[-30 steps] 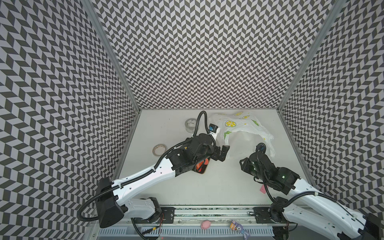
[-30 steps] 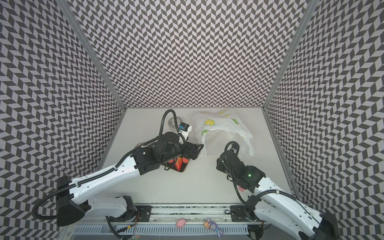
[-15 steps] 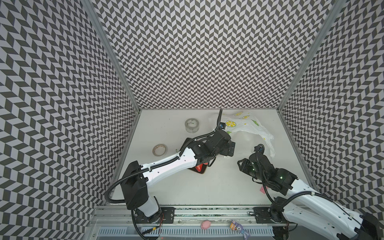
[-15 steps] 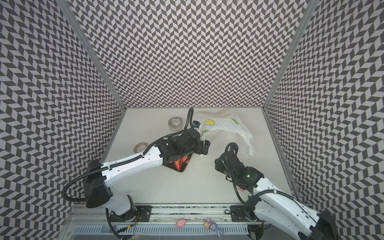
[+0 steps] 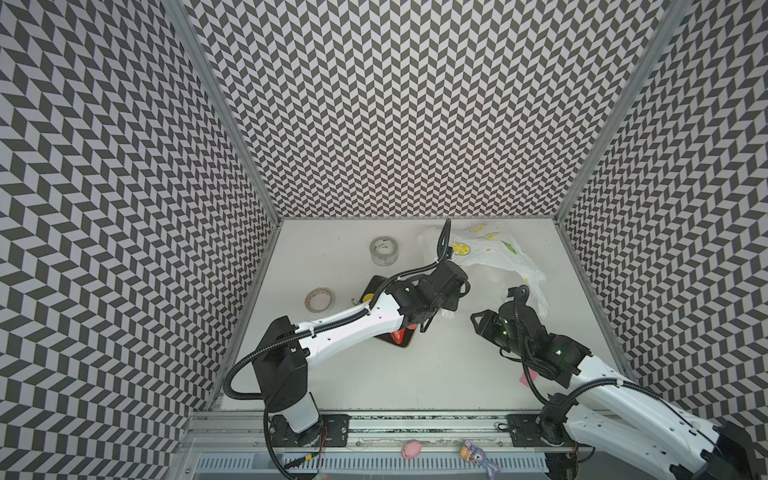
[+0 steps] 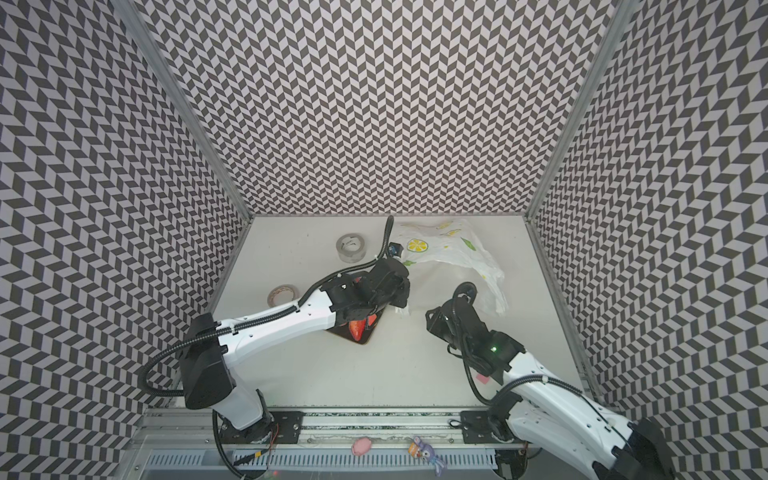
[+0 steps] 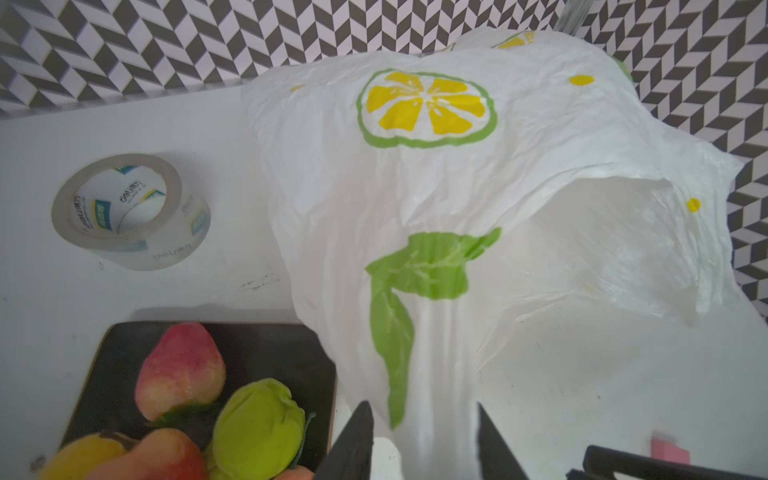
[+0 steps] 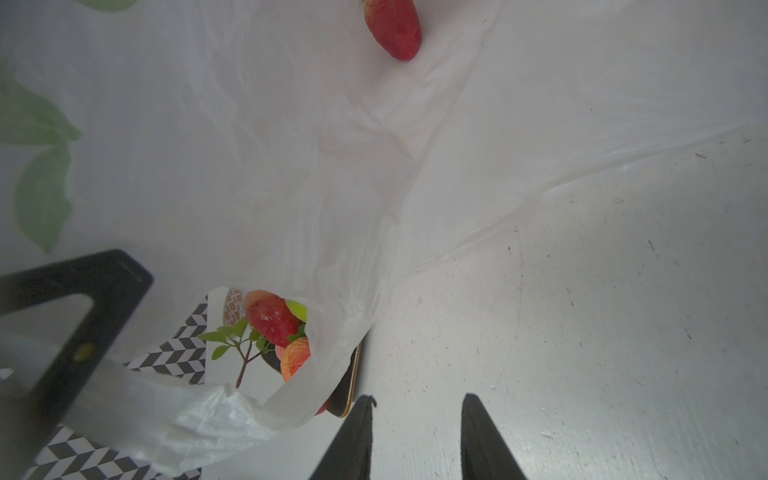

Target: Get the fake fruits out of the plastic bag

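One red plastic strawberry (image 8: 392, 30) is lying inside the white lemon-printed plastic bag (image 7: 415, 187); the left gripper (image 7: 422, 409) is pinching its edge, and the right gripper (image 8: 417, 399), part-open and empty, should be reaching in next.

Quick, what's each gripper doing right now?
Left gripper: closed on the plastic bag.
Right gripper: open, holding nothing.

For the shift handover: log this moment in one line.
left gripper: shut on plastic bag | right gripper: open, empty | strawberry: inside bag | other fruits: on tray
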Controlling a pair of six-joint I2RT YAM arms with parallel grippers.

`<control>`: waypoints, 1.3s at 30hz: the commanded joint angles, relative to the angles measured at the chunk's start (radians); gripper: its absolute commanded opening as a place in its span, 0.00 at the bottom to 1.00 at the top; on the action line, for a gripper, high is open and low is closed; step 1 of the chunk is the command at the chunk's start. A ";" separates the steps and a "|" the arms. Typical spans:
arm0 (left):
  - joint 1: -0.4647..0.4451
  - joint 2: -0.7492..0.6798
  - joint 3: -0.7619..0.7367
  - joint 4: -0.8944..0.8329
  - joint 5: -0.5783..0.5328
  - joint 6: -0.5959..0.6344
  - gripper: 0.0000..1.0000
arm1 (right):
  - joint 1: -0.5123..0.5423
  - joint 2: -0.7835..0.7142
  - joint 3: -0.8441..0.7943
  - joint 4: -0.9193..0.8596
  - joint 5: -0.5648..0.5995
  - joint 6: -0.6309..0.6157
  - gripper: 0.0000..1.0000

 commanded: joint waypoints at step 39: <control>0.007 -0.168 -0.179 0.242 0.292 0.340 0.00 | -0.447 0.530 -0.018 0.805 -0.777 0.252 0.30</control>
